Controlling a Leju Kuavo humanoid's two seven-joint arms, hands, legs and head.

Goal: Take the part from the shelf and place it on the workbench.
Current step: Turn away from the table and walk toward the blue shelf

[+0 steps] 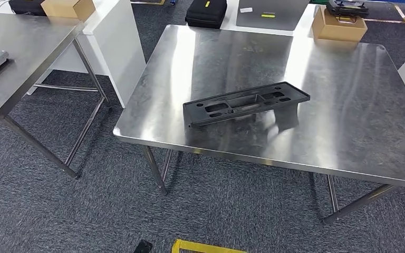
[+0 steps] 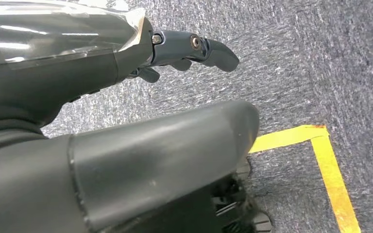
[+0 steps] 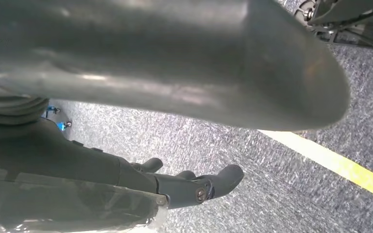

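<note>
A stainless steel bench (image 1: 348,105) fills the middle and right of the head view, standing on grey carpet (image 1: 58,211). The black plastic part (image 1: 246,103) lies flat on it, left of centre and near the front edge, with bare steel all round. A second steel bench (image 1: 26,47) sits at the upper left, well apart, with a white cabinet (image 1: 121,42) between the two. Along the top edge are a black case (image 1: 206,12), a cardboard box (image 1: 339,25) at the upper right and another cardboard box (image 1: 68,8) at the upper left; whether they hold anything cannot be told. Yellow floor tape (image 1: 205,246) shows at the bottom edge. The left robot hand (image 2: 194,48) hangs over carpet, fingers apart, holding nothing. The right robot hand (image 3: 204,187) likewise hangs with fingers spread and nothing in it.
</note>
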